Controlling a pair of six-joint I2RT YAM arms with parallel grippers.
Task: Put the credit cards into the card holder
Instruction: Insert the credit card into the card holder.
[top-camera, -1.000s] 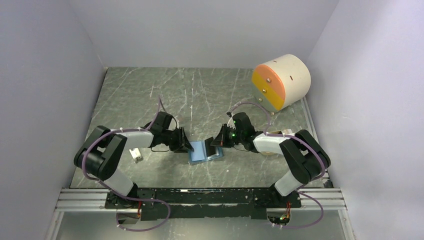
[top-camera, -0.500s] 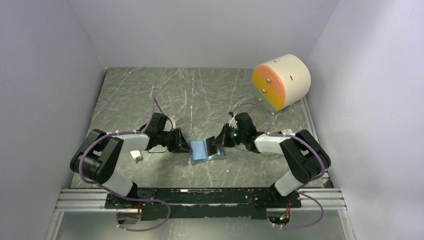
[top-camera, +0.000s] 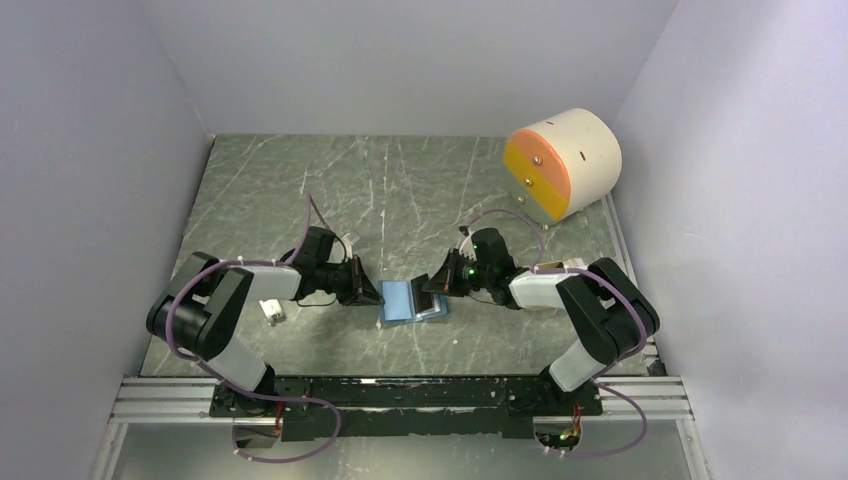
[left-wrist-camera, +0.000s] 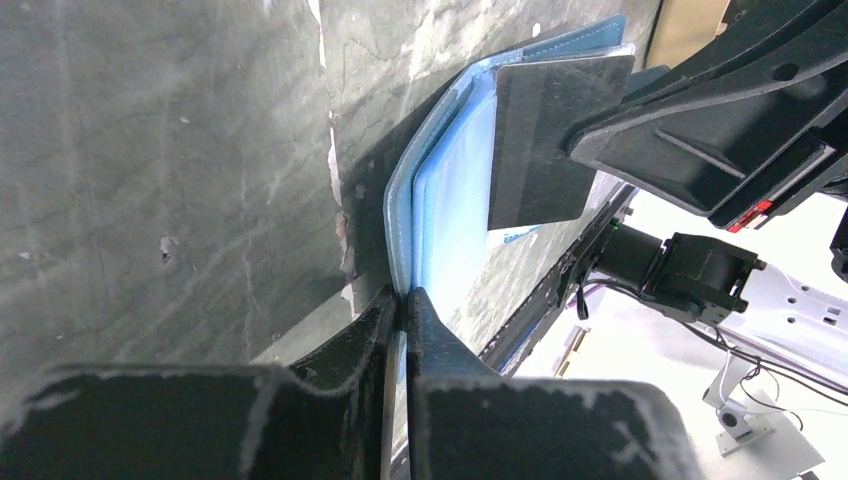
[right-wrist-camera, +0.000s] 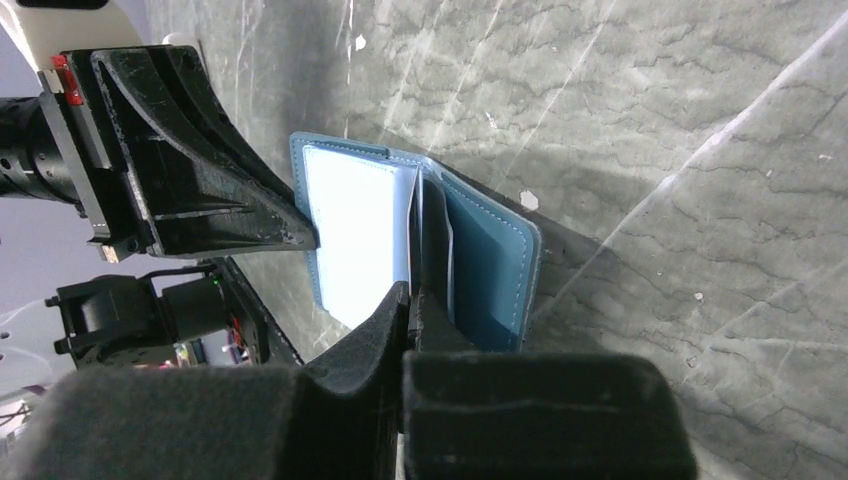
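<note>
The blue card holder (top-camera: 402, 299) lies open on the marble table. My left gripper (top-camera: 377, 294) is shut on the edge of its pale left flap (left-wrist-camera: 445, 200), pinched at the fingertips (left-wrist-camera: 415, 305). My right gripper (top-camera: 432, 290) is shut on a dark credit card (right-wrist-camera: 433, 225). The card stands edge-on over the fold, between the pale flap (right-wrist-camera: 355, 225) and the darker blue half (right-wrist-camera: 490, 255). From the left wrist view the same card (left-wrist-camera: 545, 140) shows flat-on against the holder. In the right wrist view the left gripper (right-wrist-camera: 305, 238) touches the flap's edge.
A big cream drum with orange-yellow drawers (top-camera: 562, 163) lies at the back right. A small white clip-like piece (top-camera: 269, 310) sits by the left arm. A bit of tan tray (top-camera: 543, 306) shows behind the right arm. Walls close in on three sides.
The left gripper's jaws have closed onto the holder's left flap. The right gripper, still holding the card, has stayed still over the holder.
</note>
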